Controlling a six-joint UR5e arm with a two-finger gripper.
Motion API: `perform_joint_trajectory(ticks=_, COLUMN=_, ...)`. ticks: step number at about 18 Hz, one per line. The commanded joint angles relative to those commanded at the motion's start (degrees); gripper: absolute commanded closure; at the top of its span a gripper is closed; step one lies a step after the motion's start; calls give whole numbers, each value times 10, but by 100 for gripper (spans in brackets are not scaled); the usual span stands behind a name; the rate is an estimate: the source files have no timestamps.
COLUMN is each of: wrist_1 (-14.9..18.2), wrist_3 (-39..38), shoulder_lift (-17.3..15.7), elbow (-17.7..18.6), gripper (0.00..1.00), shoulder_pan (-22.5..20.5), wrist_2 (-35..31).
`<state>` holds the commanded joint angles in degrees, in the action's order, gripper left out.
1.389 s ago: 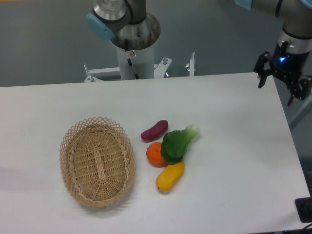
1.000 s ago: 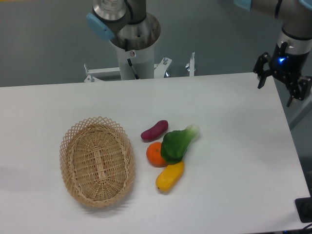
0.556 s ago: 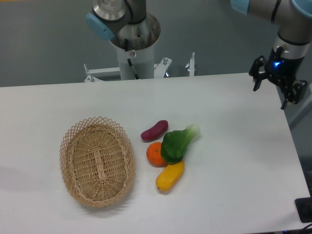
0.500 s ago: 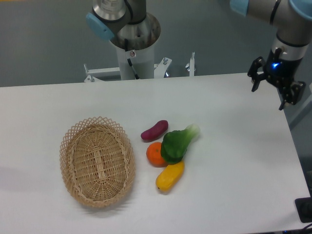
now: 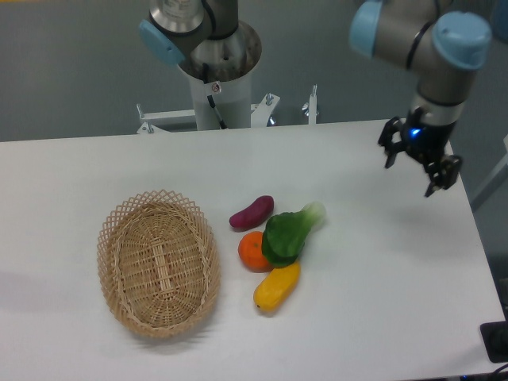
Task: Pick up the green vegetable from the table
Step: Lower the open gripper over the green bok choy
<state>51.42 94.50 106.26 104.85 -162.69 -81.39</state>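
While the dark green leafy vegetable [image 5: 289, 234] with its pale stalk end lies untouched mid-table, leaning on the orange round fruit [image 5: 252, 251] and the yellow oblong fruit [image 5: 277, 287], my black two-finger gripper [image 5: 409, 167] has swung inward from the white table's [image 5: 373, 278] far right edge, jaws spread and empty. Approach has begun; much travel remains.

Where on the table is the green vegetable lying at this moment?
The green vegetable lies near the middle of the table, right of the basket. It touches the orange, with the yellow fruit just in front.
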Motion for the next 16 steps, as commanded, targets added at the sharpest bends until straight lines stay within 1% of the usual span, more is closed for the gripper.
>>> perform_joint_trajectory(ticks=4, wrist_1=-2, wrist_3=-50, shoulder_lift=4, elbow=14, gripper=0, shoulder_pan=33, wrist_2=0)
perform_joint_trajectory(ticks=6, wrist_1=-14, wrist_3=-76, shoulder_lift=7, elbow=27, gripper=0, shoulder_pan=49, wrist_2=-1)
perform_joint_trajectory(ticks=10, wrist_1=-47, wrist_3=-78, shoulder_lift=11, elbow=57, gripper=0, shoulder_pan=76, wrist_2=-3)
perform_joint_trajectory(ticks=12, wrist_1=-51, wrist_3=-77, shoulder_lift=10, elbow=69, gripper=0, shoulder_pan=85, wrist_2=-4)
perform_joint_trajectory(ticks=14, wrist_1=-52, wrist_3=-77, shoulder_lift=4, elbow=85, gripper=0, shoulder_pan=87, wrist_2=-4)
perform_joint_trajectory(ticks=16, wrist_1=-54, wrist_3=-78, shoulder_lift=3, elbow=92, gripper=0, shoulder_pan=88, wrist_2=-4)
